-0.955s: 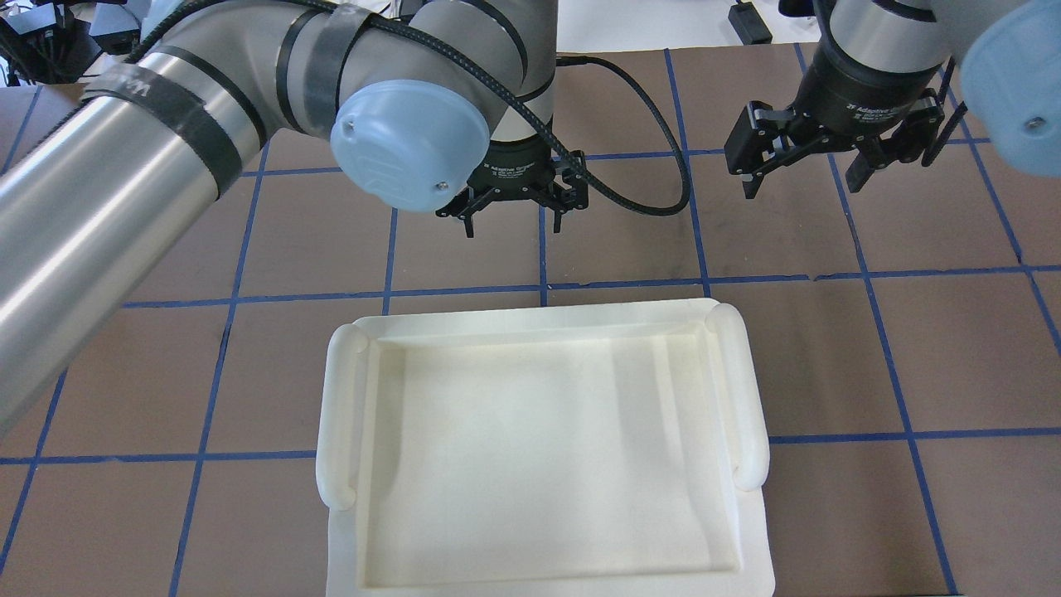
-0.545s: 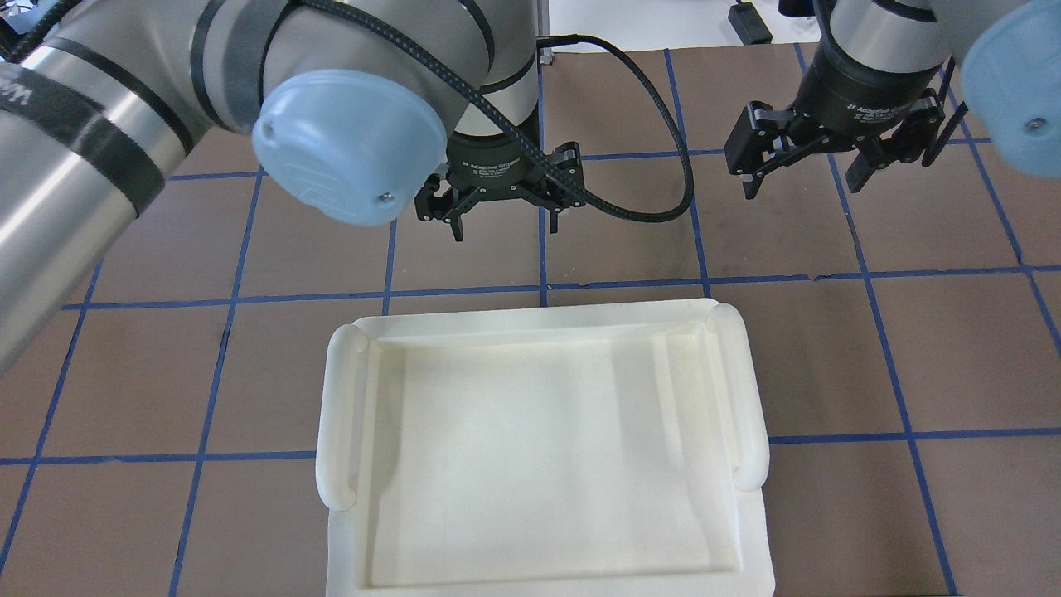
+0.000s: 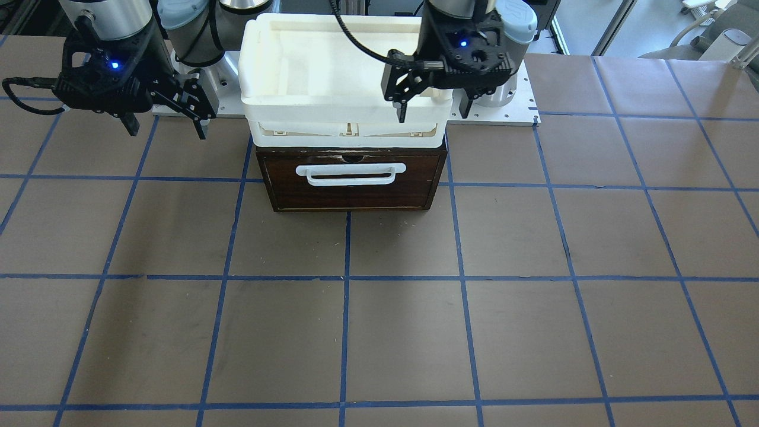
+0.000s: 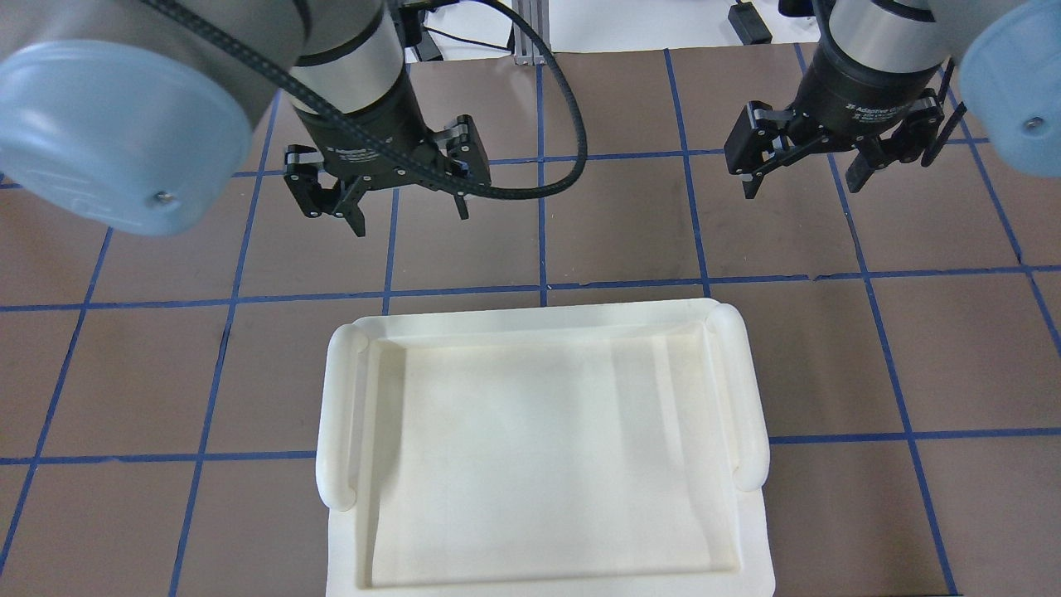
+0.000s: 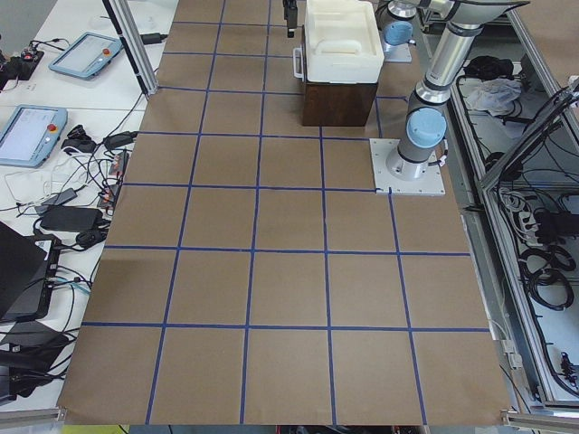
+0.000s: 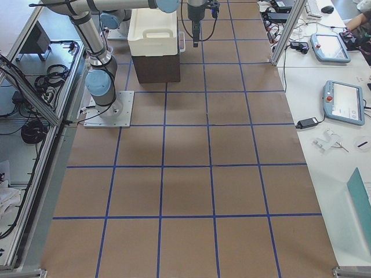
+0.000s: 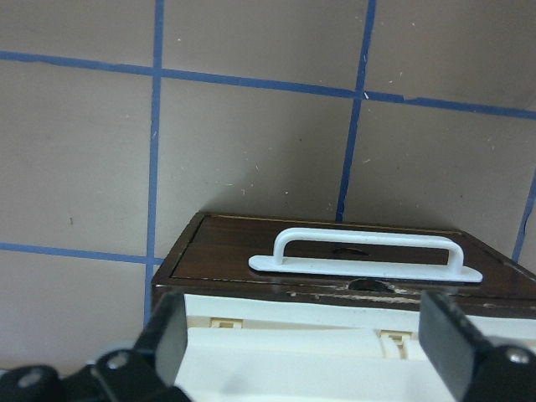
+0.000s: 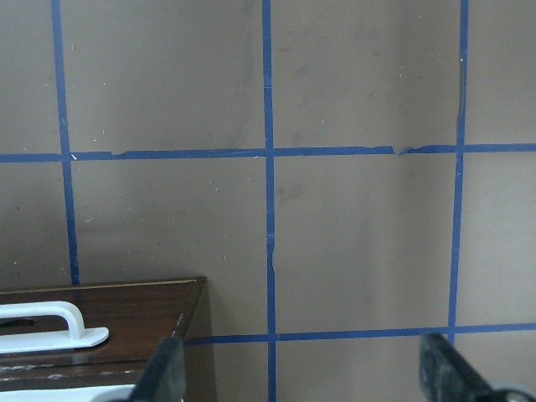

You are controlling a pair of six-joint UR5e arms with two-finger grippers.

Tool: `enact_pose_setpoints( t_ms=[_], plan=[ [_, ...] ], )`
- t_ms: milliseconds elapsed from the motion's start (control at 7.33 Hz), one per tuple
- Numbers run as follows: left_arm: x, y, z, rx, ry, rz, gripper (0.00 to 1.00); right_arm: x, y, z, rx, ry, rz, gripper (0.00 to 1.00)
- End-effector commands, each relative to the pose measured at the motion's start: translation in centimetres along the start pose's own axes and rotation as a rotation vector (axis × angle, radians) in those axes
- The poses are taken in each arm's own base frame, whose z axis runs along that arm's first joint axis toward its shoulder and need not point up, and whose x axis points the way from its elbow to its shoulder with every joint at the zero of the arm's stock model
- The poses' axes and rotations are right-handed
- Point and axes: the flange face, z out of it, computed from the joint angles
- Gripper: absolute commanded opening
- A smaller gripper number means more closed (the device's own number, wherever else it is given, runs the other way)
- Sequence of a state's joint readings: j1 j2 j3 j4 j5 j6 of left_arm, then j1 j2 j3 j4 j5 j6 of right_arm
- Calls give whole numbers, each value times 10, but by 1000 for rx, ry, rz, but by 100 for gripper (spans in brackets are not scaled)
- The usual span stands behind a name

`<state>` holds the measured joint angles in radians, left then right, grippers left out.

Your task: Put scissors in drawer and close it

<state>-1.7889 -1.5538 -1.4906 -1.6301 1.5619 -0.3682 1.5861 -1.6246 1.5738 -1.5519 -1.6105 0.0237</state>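
The drawer [image 3: 350, 193] has a dark brown front and a white bar handle [image 3: 351, 173]. It sits pushed in under a white tray [image 3: 338, 98]. The scissors show in no view. My left gripper [image 4: 410, 217] is open and empty, hovering above and just in front of the drawer front, towards its left end. The left wrist view shows the handle [image 7: 366, 251] below and between its fingers [image 7: 163, 335]. My right gripper [image 4: 801, 184] is open and empty, off to the drawer's right, over bare table. Its wrist view catches only the drawer's corner [image 8: 126, 306].
The white tray [image 4: 340, 414] with two raised side handles covers the top of the drawer box and is empty. The brown table [image 3: 415, 332] has a blue tape grid. Operator pendants and cables lie on side benches [image 6: 339, 98].
My left arm has swung to the left in the overhead view and its gripper now looks larger, staying open. The right arm has not moved.
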Motion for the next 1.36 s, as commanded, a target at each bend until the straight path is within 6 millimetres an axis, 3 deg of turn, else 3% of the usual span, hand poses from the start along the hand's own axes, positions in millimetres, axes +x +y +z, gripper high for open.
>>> enact_pose_setpoints(
  t_ms=[0,273,409,818,1227],
  plan=[
    [-46,3,-2,16,-7,85,100,0,-1,-1,9,-2,3,100],
    [-61,6,8,87,0,183,100,0,0,-1,6,-2,6,100],
    [-62,-11,14,124,13,150,100,0,0,-1,5,-1,7,100],
    [-60,-32,-4,114,2,158,100,0,1,-1,3,-1,9,100],
    [-57,-32,-3,82,3,165,100,0,1,0,-1,0,7,100]
  ],
)
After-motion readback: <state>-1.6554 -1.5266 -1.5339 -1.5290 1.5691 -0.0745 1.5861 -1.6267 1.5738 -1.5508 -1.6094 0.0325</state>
